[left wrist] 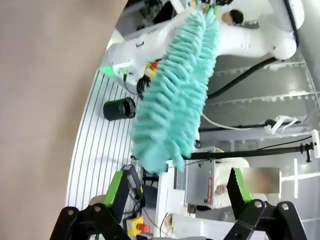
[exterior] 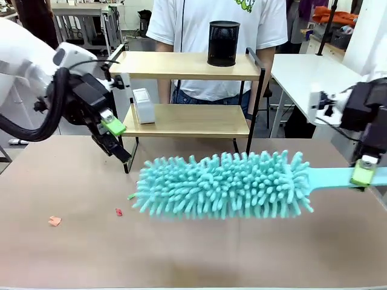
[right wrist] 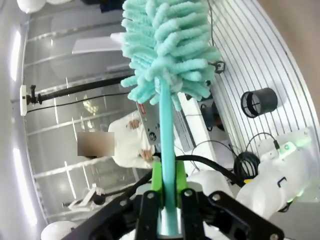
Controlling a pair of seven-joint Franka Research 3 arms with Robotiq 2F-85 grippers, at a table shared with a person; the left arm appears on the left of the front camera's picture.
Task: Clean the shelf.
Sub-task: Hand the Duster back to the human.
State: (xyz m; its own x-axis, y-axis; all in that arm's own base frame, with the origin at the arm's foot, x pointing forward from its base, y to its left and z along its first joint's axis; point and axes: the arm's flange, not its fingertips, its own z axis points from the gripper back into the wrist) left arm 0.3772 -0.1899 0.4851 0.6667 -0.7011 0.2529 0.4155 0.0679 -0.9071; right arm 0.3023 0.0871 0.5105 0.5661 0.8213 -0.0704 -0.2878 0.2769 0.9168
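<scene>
On the near part of the brown table [exterior: 72, 254] lie two small scraps, an orange one [exterior: 55, 221] toward the left and a red one [exterior: 118, 212] a little farther in. Just beyond them a fluffy teal duster [exterior: 221, 184] stretches lengthwise across the middle of the table, its head in front of the shelf and its flat handle [exterior: 329, 178] running off to the right; the head hangs clear above the tabletop. The right gripper [exterior: 363, 172] is clamped on that handle, and its wrist view shows the green pads [right wrist: 157, 182] pressed against both sides of the teal stick, with the head [right wrist: 165, 45] rising beyond. The left gripper [exterior: 115, 138] hangs over the table at the left, near the front left leg of the shelf, tilted down and toward the middle; in its wrist view the fingers [left wrist: 116, 187] stand wide apart with nothing between them, and the duster shows farther off. Behind the duster stands the shelf [exterior: 187, 66], a small two-tier rack of light wooden boards in a thin black frame, at the far middle of the table. A small white box [exterior: 143, 105] sits on the left part of its lower board, and a black mesh cup [exterior: 223, 43] stands upright on the upper board, right of centre. A person in a white T-shirt [exterior: 181, 27] stands directly behind the shelf.
</scene>
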